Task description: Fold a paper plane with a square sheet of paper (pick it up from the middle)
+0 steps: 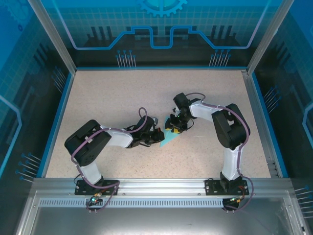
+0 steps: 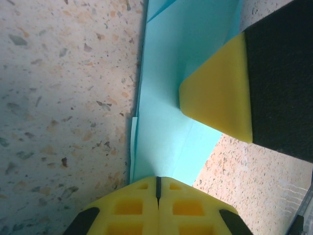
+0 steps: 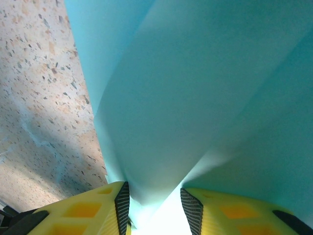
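Speckled tabletop [image 2: 58, 98] bears the paper [image 2: 166, 98], left tool [image 2: 158, 181] pressed together at its edge, right tool [image 3: 151, 203] spread astride its fold.

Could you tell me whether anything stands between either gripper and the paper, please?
Nothing visible does. The left gripper is shut with its tips at the edge of the paper. The right gripper has its fingers apart with paper between them, and one finger rests on it.
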Robot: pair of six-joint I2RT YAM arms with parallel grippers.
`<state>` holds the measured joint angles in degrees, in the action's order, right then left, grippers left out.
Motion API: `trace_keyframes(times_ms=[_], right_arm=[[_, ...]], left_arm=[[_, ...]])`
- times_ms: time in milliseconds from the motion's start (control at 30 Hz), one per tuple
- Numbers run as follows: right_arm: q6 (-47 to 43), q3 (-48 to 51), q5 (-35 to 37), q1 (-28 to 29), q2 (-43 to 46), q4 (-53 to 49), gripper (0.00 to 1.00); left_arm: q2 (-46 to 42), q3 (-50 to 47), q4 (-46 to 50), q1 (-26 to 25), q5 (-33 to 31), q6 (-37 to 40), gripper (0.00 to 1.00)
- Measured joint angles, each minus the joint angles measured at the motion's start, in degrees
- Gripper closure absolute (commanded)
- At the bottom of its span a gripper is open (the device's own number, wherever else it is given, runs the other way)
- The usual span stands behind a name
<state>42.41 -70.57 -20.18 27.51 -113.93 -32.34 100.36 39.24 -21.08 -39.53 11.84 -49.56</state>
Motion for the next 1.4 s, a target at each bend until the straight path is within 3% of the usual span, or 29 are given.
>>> trace_keyframes(times_ms=[433,767,967,1033,1200,1400], right_arm=[[0.0,0.0,-0.1,0.0,0.3,-0.1,0.60],[-1.3,4.3,1.4,-0.4,6.7,3.6,0.58],[-3.5,7.7,0.6,-2.1,16.8,7.6,0.66],[-4.0,8.7,-0.2,-2.1,18.7,9.5,0.73],[-5.5,11.5,-2.4,-1.8,18.4,12.4,0.90],[-5.8,12.9,-3.5,0.4,15.3,15.1,0.95]], left_arm=[[0.7,0.5,0.6,0.0,0.0,-0.1,1.00],[0.7,1.5,2.9,0.0,0.0,0.0,1.00],[0.9,1.8,3.1,0.0,0.0,-0.1,1.00],[0.9,1.9,3.3,0.0,0.1,-0.1,1.00],[0.9,2.3,4.1,0.0,0.1,-0.1,1.00],[1.0,2.3,4.3,0.0,0.1,-0.3,1.00]])
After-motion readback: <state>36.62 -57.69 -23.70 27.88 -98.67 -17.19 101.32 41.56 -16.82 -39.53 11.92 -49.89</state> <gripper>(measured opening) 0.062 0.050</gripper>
